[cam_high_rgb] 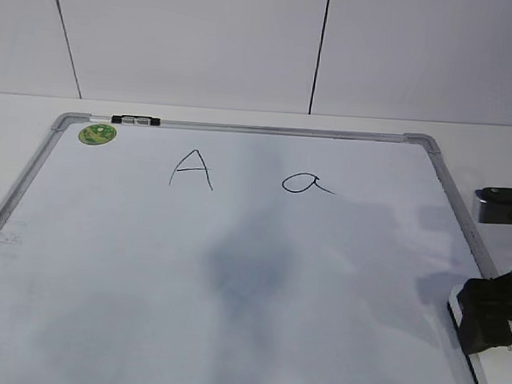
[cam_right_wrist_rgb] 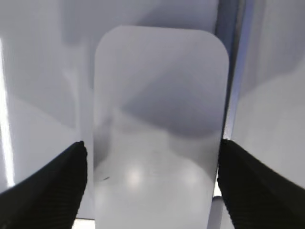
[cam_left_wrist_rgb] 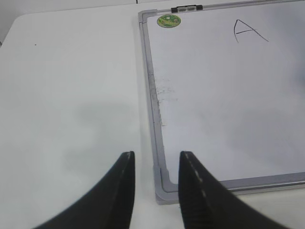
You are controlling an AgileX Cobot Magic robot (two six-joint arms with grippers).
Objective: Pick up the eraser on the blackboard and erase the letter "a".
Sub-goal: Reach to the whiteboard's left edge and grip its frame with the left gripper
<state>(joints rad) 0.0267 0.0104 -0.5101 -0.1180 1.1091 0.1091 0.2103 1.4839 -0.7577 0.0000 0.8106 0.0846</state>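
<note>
My right gripper was down over the white rounded-rectangular plastic eraser, black fingers spread to either side of its long edges; on the right a finger sat at the eraser's edge, on the left a thin gap showed, so I cannot tell if the grip was firm. In the exterior view the eraser lay at the right edge of the large white dry-erase board with its grey metal frame, near the lower right corner, my right gripper on top of it.

The small cursive letter "a" in thin black marker sat in the board's upper middle, well apart from the eraser, with a pointed capital "A" to its left. Round green sticker at the upper left corner; small black-and-silver clip on the top frame.

My left gripper hung with fingers spread, holding nothing, above the white table at the board's near left corner.
</note>
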